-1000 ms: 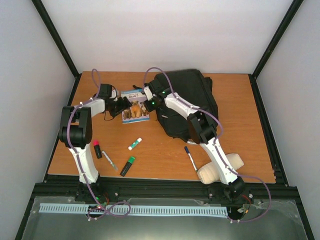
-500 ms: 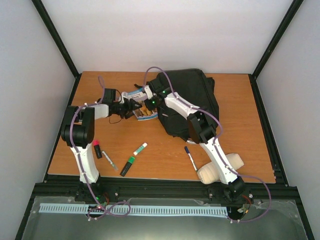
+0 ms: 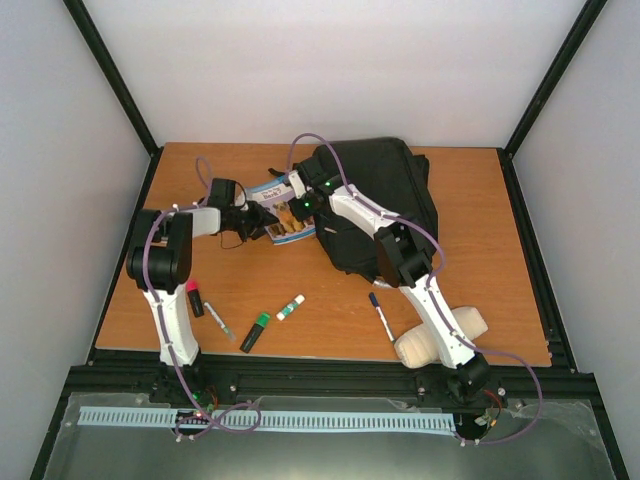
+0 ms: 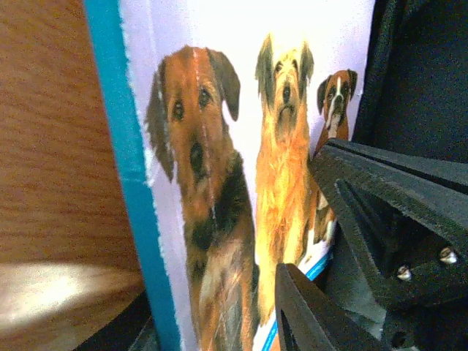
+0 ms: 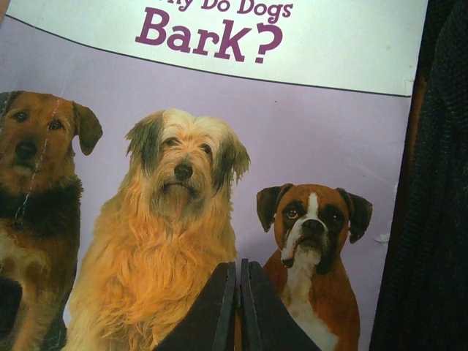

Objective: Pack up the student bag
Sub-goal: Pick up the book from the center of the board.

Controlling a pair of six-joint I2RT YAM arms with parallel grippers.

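Top centre of the right wrist view, the book [image 5: 307, 139] cover's white band reads "Do Dogs Bark?" in purple (1 earlier word is cut off).

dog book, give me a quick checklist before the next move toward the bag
1. Left gripper clamped on the dog book: cannot tell; fingers flank its corner, a firm hold is unclear.
2. Right gripper shut and holding nothing: ok; it sits over the cover.
3. Student bag mouth open: cannot tell; the right arm covers that edge.
4. Book beside the bag: ok.
5. Loose pens away from the book: ok; they lie nearer the arm bases.
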